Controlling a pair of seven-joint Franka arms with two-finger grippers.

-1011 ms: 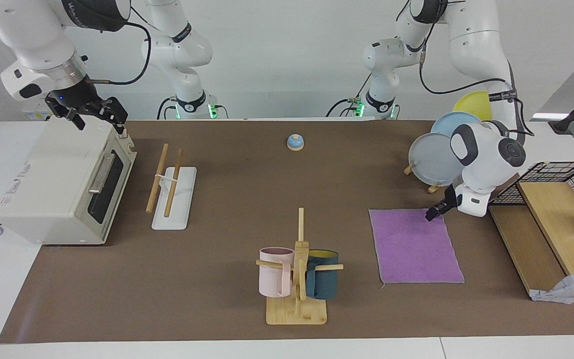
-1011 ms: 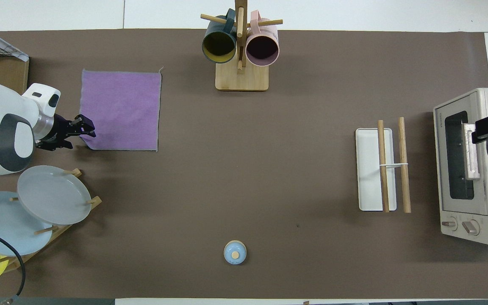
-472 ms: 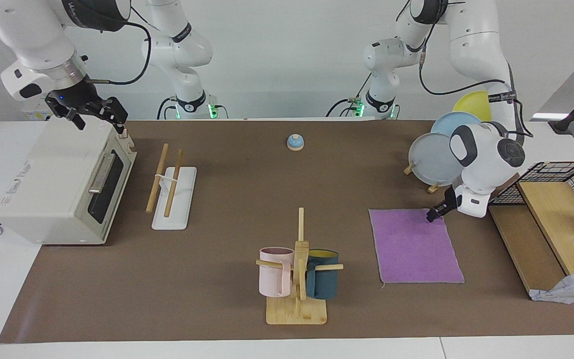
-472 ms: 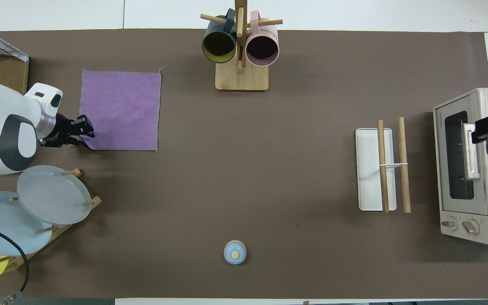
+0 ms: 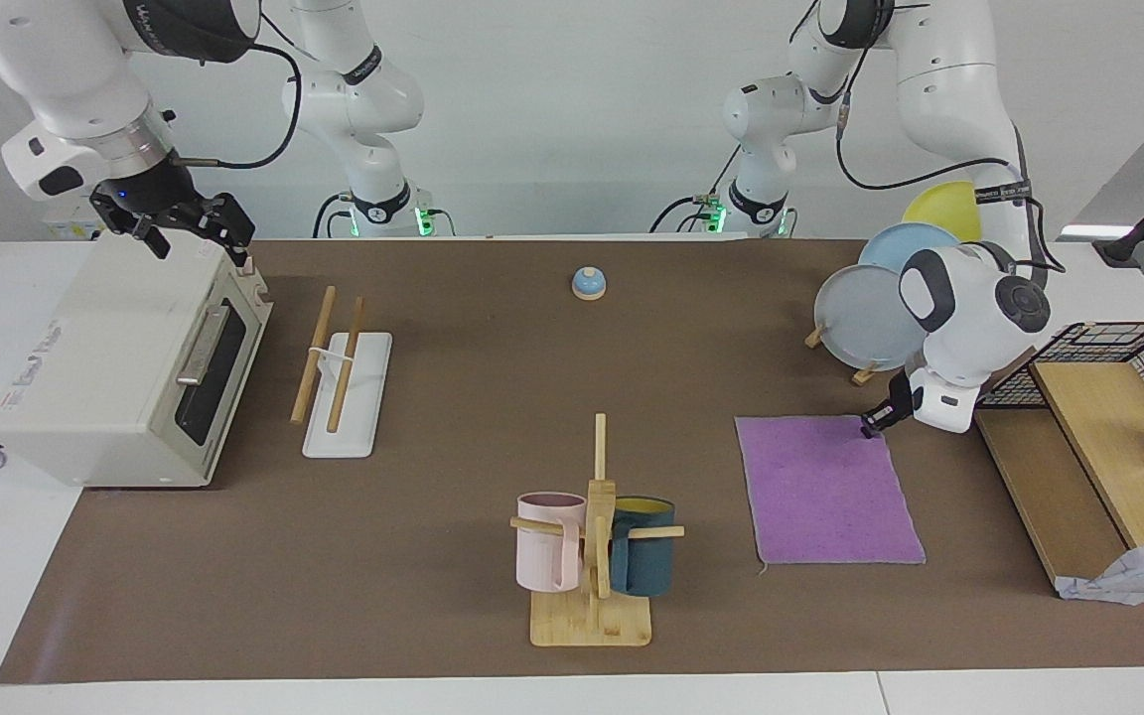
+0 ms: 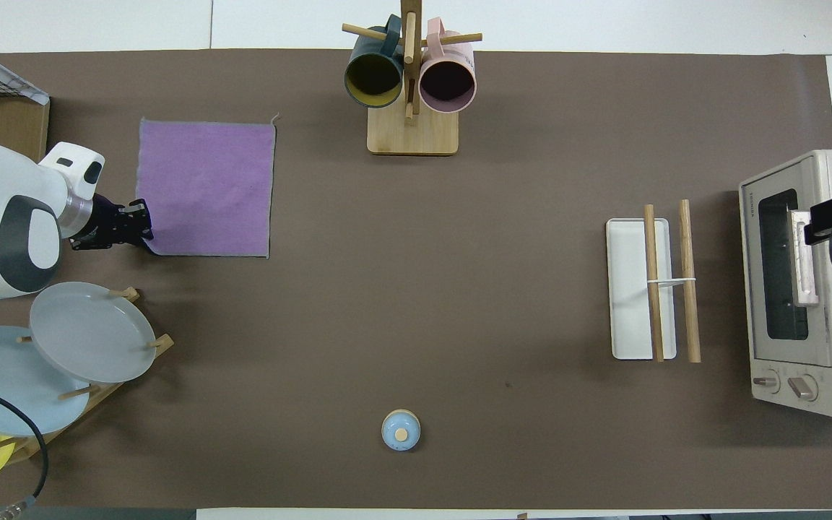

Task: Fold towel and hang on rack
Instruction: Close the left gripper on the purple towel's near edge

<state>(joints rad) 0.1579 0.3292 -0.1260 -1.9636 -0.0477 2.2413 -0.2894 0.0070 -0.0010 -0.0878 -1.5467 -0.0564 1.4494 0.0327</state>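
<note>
The purple towel [image 5: 827, 489] is lying flat on the brown table mat [image 5: 453, 586] toward the left arm's end of the table, farther from the robots than the plate stand [image 5: 865, 308]. Its corner nearest the robots is being pinched by the left gripper [image 5: 870, 427]: a second ago the jaws were standing apart over that corner, and they are now being seen drawn together on the cloth, low against the mat. The towel itself has not been shifted or lifted; its outline is unchanged in the overhead view [image 6: 204, 188].

This is being read as the grasp for the first fold being completed, with the fold not yet begun.

The rack [image 5: 339, 369], with its two slanted wooden rods on a white base, is standing well apart toward the right arm's end, beside the toaster oven [image 5: 125, 367]. The right gripper [image 5: 190, 230] is being held over the oven's top with its jaws fully spread and nothing in them; that arm is waiting.
</note>
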